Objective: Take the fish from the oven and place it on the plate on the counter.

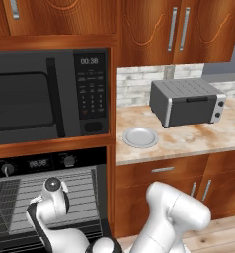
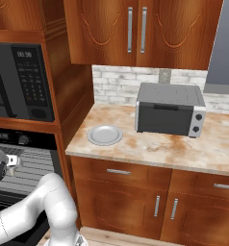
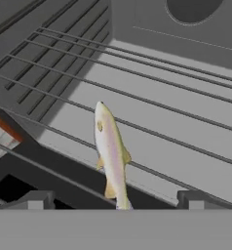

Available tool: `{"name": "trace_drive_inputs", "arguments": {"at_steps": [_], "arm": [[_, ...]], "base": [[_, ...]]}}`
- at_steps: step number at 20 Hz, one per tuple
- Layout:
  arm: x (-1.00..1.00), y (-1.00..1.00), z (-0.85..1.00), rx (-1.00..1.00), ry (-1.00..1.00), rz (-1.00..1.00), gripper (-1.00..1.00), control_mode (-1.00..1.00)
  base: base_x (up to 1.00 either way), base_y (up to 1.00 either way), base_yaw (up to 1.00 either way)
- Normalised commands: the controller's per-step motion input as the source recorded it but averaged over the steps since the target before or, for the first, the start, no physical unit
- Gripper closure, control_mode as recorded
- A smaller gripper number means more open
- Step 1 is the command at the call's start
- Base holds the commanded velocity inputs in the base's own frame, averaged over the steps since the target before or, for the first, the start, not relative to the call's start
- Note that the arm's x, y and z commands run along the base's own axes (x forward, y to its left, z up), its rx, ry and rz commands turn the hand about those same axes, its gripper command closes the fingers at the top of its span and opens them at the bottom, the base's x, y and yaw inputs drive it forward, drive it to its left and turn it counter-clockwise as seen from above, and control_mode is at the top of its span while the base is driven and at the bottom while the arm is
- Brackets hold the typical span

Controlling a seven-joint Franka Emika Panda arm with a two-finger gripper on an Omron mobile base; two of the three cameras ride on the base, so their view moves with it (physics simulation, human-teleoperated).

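A slim pale silvery fish (image 3: 109, 149) with yellowish fins lies on a wire rack (image 3: 186, 117) inside the black oven (image 1: 50, 163). Its head points toward the oven's back wall. My gripper (image 3: 116, 201) is open, its two grey finger tips set wide apart, and the fish's tail end lies between them, touching neither. My arm reaches low into the oven cavity in the left base view. The small round pale plate (image 1: 140, 137) (image 2: 105, 135) sits bare on the beige counter (image 1: 188, 141) (image 2: 184, 149), right of the oven.
A grey toaster oven (image 1: 186, 102) (image 2: 169, 109) stands on the counter behind the plate. A black microwave (image 1: 45, 96) (image 2: 20, 81) sits above the oven. The oven's side walls carry rack rails (image 3: 35, 63). Wooden cabinets hang above the counter.
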Motion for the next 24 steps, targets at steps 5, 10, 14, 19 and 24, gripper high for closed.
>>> {"name": "trace_drive_inputs", "arguments": {"at_steps": [5, 10, 14, 19, 24], "arm": [[0.00, 0.00, -0.16, 0.00, 0.00, 0.19, -1.00, -1.00], [0.31, 0.00, -0.12, 0.00, 0.02, 0.04, -1.00, -1.00], [0.35, 0.02, -0.04, 0.00, 0.07, -0.03, -1.00, -1.00], [0.12, 0.25, -0.15, 0.00, 0.09, -0.02, -1.00, -1.00], [0.00, 0.36, -0.43, 0.00, 0.03, -0.02, -1.00, -1.00]], "base": [[0.00, 0.00, 0.00], [0.00, 0.00, 0.00], [0.00, 0.00, 0.00], [0.00, 0.00, 0.00], [0.00, 0.00, 0.00]]}}
